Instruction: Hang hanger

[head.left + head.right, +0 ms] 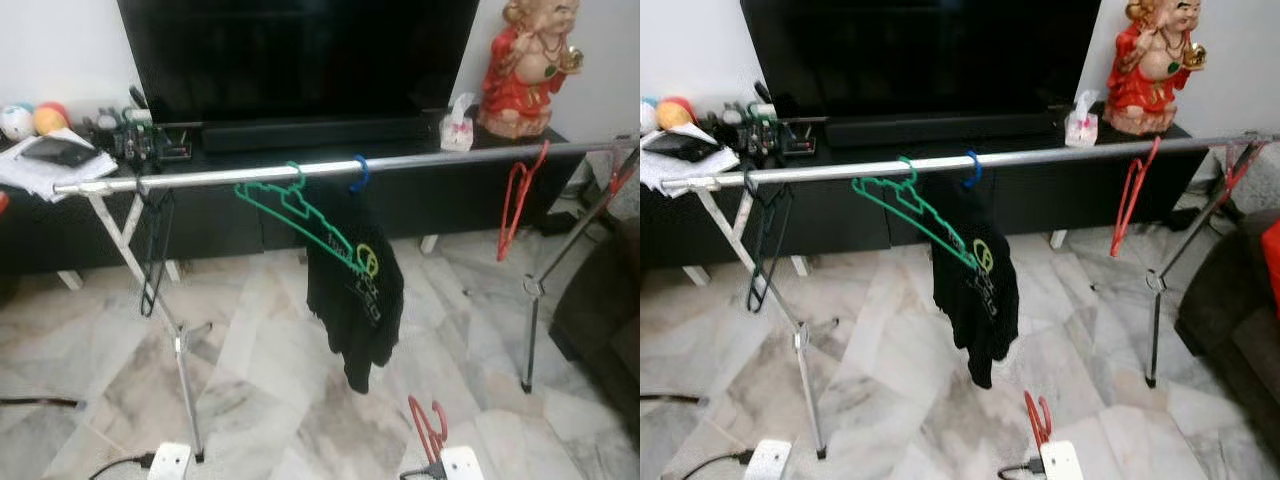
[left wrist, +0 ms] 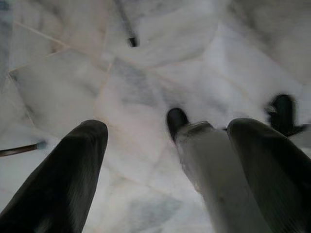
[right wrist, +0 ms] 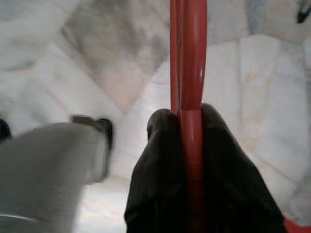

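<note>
A silver clothes rail [image 1: 420,162] runs across the room at chest height. On it hang a green hanger [image 1: 290,205], a black shirt [image 1: 355,290] on a blue hook [image 1: 359,175], a black hanger [image 1: 155,250] at the left end and a red hanger [image 1: 515,205] towards the right. My right gripper [image 3: 187,121] is shut on another red hanger [image 1: 428,425], held low in front of me, well below the rail, with its hook pointing up. The left gripper [image 2: 170,128] hangs open over the marble floor with nothing between its fingers.
Behind the rail stand a black TV cabinet [image 1: 230,215] with a large TV [image 1: 300,55], a red statue [image 1: 525,65] and a tissue box [image 1: 457,130]. The rack's legs [image 1: 185,380] [image 1: 530,330] splay onto the floor. A dark sofa [image 1: 605,320] is at the right.
</note>
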`<state>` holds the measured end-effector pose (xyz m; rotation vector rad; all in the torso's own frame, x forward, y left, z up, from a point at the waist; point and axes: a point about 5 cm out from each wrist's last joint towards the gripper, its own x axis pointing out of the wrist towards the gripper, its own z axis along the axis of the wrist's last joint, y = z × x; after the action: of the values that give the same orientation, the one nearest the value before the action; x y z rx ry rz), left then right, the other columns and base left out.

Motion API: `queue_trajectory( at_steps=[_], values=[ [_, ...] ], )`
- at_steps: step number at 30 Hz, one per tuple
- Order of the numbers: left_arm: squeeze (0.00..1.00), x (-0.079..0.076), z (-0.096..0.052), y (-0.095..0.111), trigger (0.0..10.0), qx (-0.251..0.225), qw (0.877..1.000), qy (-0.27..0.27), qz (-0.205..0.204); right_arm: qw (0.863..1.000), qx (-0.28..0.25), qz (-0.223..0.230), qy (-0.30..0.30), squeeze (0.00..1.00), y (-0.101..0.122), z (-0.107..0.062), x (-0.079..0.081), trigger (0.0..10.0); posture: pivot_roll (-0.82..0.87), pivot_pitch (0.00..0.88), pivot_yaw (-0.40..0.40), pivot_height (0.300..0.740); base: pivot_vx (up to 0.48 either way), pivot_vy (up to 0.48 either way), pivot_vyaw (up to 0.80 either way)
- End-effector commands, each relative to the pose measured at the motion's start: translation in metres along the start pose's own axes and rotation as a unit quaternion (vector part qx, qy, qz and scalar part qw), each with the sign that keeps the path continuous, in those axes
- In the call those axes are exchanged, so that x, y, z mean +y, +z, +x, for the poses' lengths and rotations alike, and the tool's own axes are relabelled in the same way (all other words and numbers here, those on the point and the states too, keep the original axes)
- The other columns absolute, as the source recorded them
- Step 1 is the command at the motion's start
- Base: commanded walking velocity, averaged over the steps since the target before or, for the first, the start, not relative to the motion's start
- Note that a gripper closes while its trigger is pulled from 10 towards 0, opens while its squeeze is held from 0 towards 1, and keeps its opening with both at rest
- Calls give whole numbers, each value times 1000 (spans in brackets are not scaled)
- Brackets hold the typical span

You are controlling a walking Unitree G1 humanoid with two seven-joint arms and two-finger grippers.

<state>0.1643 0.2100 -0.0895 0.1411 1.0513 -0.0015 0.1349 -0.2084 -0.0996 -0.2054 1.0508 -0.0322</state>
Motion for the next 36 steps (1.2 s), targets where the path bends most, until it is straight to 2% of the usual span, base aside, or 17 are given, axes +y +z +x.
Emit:
queue_trajectory(
  at_steps=[1, 8, 20, 36],
  values=[
    [0, 4, -1, -6, 10000, 12, 1000, 2, 11, 1000, -3, 7, 1, 0, 2, 0, 2, 10000, -115, 0, -26, 740, 0, -368, 0],
    [0, 4, -1, -7, 10000, 14, 1000, 1, 13, 1000, -3, 9, 0, 0, 2, 0, 2, 10000, -117, 0, -27, 740, 0, -368, 0],
    [0, 3, -1, -9, 10000, 19, 1000, -1, 14, 1000, -5, 17, -4, 0, 2, 0, 2, 10000, -117, 0, -28, 740, 0, 0, 0],
    [0, 11, -4, -19, 10000, 26, 1000, 10, 0, 998, -34, 32, -30, 0, 5, -1, 0, 10000, -119, 0, -28, 740, 0, 0, 0]
  ],
)
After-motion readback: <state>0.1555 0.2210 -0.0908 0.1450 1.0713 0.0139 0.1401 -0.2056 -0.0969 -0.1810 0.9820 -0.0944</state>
